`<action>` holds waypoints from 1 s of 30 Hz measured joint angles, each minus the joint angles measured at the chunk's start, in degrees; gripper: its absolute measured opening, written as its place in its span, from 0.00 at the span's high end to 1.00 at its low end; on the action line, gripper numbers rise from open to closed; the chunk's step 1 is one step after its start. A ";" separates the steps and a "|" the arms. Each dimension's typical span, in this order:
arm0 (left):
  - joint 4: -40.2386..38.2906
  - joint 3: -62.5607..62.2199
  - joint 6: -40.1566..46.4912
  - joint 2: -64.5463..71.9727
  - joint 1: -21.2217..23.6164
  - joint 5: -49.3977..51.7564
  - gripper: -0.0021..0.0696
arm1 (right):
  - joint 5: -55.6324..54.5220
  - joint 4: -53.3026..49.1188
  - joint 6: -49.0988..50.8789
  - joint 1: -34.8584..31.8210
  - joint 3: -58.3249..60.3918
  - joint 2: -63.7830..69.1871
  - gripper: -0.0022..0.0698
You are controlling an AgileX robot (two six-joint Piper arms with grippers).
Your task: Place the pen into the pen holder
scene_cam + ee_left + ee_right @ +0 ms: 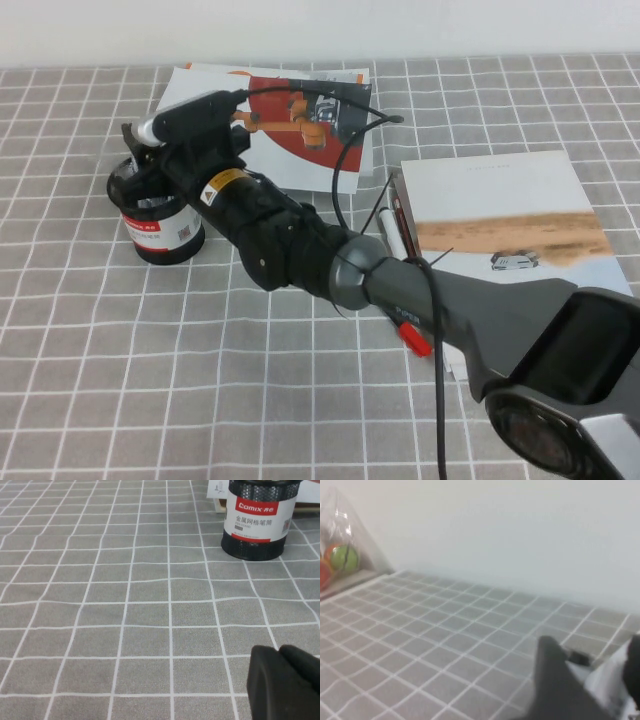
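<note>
Right gripper (133, 142): directly over the mouth of the pen holder (160, 225), arm reaching across from the right. Jaws about half open.

Pen: not made out with certainty. Pale grey blur (610, 685) at the gripper tip in the right wrist view, identity and long axis unreadable.

Pen holder: black mesh cup, upright on the checked cloth (120, 380), contents hidden by the gripper. Label with red band reading "Comix" and small print "PEN STAND".

Left gripper (281, 654): low over bare cloth, well apart from the holder, jaws closed together, nothing held.

Red-capped pen (415, 340) beside the booklet (500, 215).
</note>
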 joint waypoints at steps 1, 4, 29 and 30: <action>0.00 0.00 0.00 0.00 0.00 0.00 0.98 | 0.48 0.10 -0.11 0.00 -0.13 0.00 0.55; 0.00 0.00 0.00 0.00 0.00 0.00 0.98 | 2.18 0.15 -0.11 0.00 -0.27 -0.40 0.49; 0.00 0.00 0.00 0.00 0.00 0.00 0.98 | 24.92 -4.59 5.21 0.34 47.65 -53.20 0.99; 0.00 0.00 0.00 0.00 0.00 0.00 0.98 | 26.19 -4.70 5.21 0.21 49.78 -55.83 0.99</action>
